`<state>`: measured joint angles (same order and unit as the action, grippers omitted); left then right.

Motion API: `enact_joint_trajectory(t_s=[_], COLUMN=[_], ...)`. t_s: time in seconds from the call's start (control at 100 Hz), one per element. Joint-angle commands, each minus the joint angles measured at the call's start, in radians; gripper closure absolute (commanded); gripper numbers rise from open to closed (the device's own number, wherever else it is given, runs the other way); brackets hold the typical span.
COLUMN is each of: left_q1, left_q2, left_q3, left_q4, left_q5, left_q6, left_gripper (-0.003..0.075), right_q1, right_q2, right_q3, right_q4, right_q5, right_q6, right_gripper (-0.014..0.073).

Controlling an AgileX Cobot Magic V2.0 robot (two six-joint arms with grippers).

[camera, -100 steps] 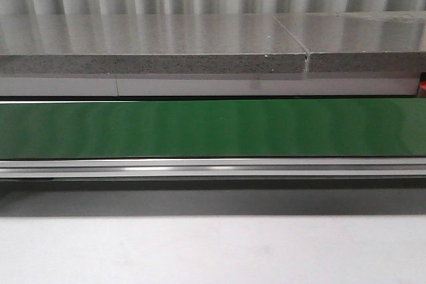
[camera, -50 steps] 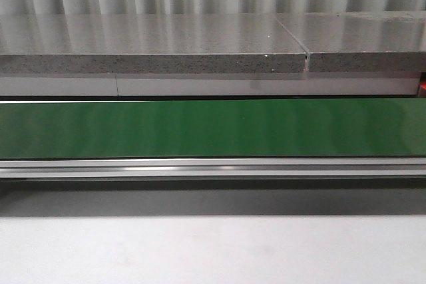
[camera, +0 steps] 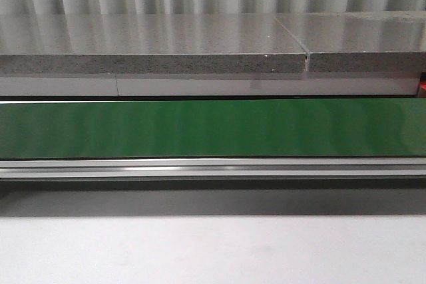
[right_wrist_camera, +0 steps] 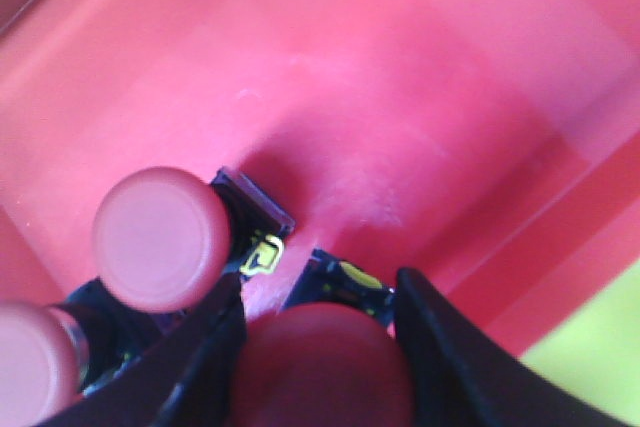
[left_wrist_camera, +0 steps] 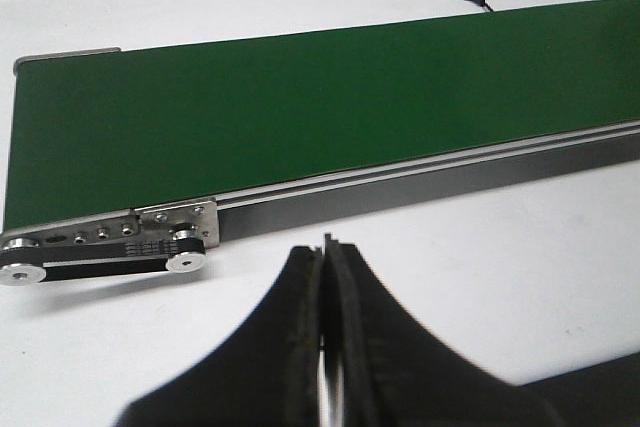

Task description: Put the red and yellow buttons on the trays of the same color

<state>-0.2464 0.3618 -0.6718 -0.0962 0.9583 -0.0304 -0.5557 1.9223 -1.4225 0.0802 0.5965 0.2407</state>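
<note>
Over the red tray (right_wrist_camera: pixel 400 67), the right pincer (right_wrist_camera: pixel 320 347) hung low inside the walls, its two dark fingers (right_wrist_camera: pixel 205 347) set on either side of a red button (right_wrist_camera: pixel 320 367). The domed cap filled the gap between them, so the pincer was holding that button, with the button's black base (right_wrist_camera: pixel 335 287) showing just beyond the cap against the tray floor. Beside it, also in the tray, sat a second red button (right_wrist_camera: pixel 160 237), tilted, its black body (right_wrist_camera: pixel 255 207) with a small yellow mark resting on the red floor. A third red button (right_wrist_camera: pixel 30 362) lay at the edge of the right wrist view, touching or nearly touching the second; which of the two I could not tell. Beyond the red tray's wall a yellow-green surface (right_wrist_camera: pixel 590 347) showed, too little of it visible to name.

The left pincer (left_wrist_camera: pixel 325 252) hovered above the white counter (left_wrist_camera: pixel 500 267), just beside the green conveyor belt (left_wrist_camera: pixel 300 107), with its black fingers (left_wrist_camera: pixel 300 277) pressed together and nothing between them. Near the belt's end roller bracket (left_wrist_camera: pixel 110 247) the counter was bare. In the front view the belt (camera: pixel 213 128) ran across the frame behind a metal rail (camera: pixel 213 166), with a grey stone slab (camera: pixel 153 44) behind it.
</note>
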Motion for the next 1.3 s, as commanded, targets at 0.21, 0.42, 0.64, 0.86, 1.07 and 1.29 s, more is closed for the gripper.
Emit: enact_joint_trajectory(t_s=[0.21, 0.42, 0.64, 0.86, 1.07, 1.29], left_q1=[-0.009, -0.009, -0.009, -0.009, -0.009, -0.009], left_q2=[0.008, 0.008, 0.008, 0.008, 0.008, 0.008], left_q3=[-0.023, -0.023, -0.023, -0.023, -0.023, -0.023], left_q4=[-0.015, -0.015, -0.015, -0.015, -0.015, -0.015], left_q5=[-0.064, -0.064, -0.064, -0.064, -0.064, -0.064], left_q6=[0.000, 0.000, 0.000, 0.000, 0.000, 0.000], left_gripper=[0.0741, 0.0741, 0.0741, 0.0741, 0.0741, 0.0741], right_q1=[-0.006, -0.006, -0.006, -0.002, 0.000, 0.033], right_q2=[-0.014, -0.014, -0.023, -0.086, -0.187, -0.297], right_q3=[-0.033, -0.033, -0.033, -0.032, -0.021, -0.014], right_q4=[0.045, 0.047, 0.046, 0.038, 0.033, 0.032], right_q5=[-0.053, -0.044, -0.027, -0.012, 0.011, 0.073], right_q6=[0.000, 0.000, -0.001, -0.007, -0.055, -0.140], right_gripper=[0.0459, 0.0181, 0.0137, 0.0137, 0.0139, 0.0320])
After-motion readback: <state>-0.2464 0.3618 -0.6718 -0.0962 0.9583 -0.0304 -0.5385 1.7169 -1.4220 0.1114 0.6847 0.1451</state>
